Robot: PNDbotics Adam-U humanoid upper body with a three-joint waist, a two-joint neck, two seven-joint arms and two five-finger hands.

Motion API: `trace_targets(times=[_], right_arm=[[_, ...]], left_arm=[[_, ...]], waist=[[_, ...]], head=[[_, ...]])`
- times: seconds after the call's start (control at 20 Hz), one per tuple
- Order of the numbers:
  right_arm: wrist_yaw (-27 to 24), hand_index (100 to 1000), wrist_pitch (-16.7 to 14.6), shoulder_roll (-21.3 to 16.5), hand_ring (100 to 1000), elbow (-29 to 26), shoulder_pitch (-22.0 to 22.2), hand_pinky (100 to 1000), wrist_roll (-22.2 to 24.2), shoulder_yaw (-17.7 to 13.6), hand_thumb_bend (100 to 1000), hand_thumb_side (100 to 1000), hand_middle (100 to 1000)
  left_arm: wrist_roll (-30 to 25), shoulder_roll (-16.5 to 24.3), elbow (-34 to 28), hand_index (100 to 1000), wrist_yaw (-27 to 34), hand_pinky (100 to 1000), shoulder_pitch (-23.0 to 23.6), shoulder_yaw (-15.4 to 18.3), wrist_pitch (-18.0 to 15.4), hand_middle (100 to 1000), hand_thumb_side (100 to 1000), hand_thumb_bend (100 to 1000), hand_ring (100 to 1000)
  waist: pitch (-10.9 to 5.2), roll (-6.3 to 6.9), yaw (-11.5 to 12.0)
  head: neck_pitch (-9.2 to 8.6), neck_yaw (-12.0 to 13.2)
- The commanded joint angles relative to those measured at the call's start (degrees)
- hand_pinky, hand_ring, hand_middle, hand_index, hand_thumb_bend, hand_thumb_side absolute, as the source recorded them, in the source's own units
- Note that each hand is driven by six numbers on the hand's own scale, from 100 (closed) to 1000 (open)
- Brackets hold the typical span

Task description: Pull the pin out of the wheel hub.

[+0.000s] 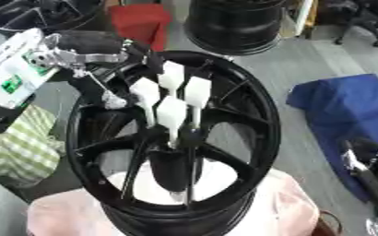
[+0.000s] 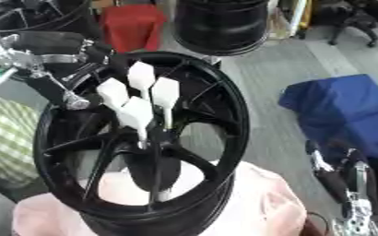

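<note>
A black spoked wheel hub stands tilted on a pink-covered stand. Several white pins with flat block heads on thin stems rise from its centre. My left arm comes in from the upper left. My left hand is above the hub's upper left; one thin silver-tipped finger stretches down and ends just left of the leftmost pin, apart from it. The rest of that hand blends into the black rim. My right hand rests open at the lower right, fingers up, holding nothing.
A second black wheel stands behind, another at the top left, with a red box between them. A blue cloth lies on the floor at right, a green checked cloth at left.
</note>
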Motion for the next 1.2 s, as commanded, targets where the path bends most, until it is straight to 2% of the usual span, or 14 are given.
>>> trace_targets(times=[0.05, 0.55, 1.05, 1.2], right_arm=[[0.2, 748, -0.1, -1.34, 570, -0.62, -0.27, 508, -0.13, -0.37, 510, 486, 666], [0.18, 748, -0.15, -1.28, 570, -0.61, -0.36, 509, -0.06, -0.34, 511, 486, 666], [0.12, 748, -0.19, -1.21, 570, -0.57, -0.42, 509, 0.08, -0.27, 510, 486, 666], [0.11, 748, -0.22, -1.19, 570, -0.56, -0.46, 509, 0.13, -0.24, 510, 487, 667]], left_arm=[[-19.83, 1.53, 0.29, 890, -1.49, 827, -0.79, 0.19, -20.12, 810, 197, 224, 813], [-19.83, 0.57, 2.25, 862, -3.32, 827, -0.4, -0.2, -20.12, 765, 187, 220, 777], [-19.83, -1.35, 3.89, 887, -3.13, 838, -0.6, -0.87, -20.12, 805, 230, 258, 798], [-19.83, -1.83, 4.34, 877, -3.21, 832, -0.7, -0.93, -20.12, 789, 218, 243, 788]], waist=[[-0.78, -0.12, -0.07], [-0.65, -0.1, -0.3], [-0.57, -0.11, -0.59], [-0.55, -0.08, -0.69]], head=[[-0.65, 0.27], [-0.65, 0.46], [-0.72, 0.78], [-0.74, 0.84]])
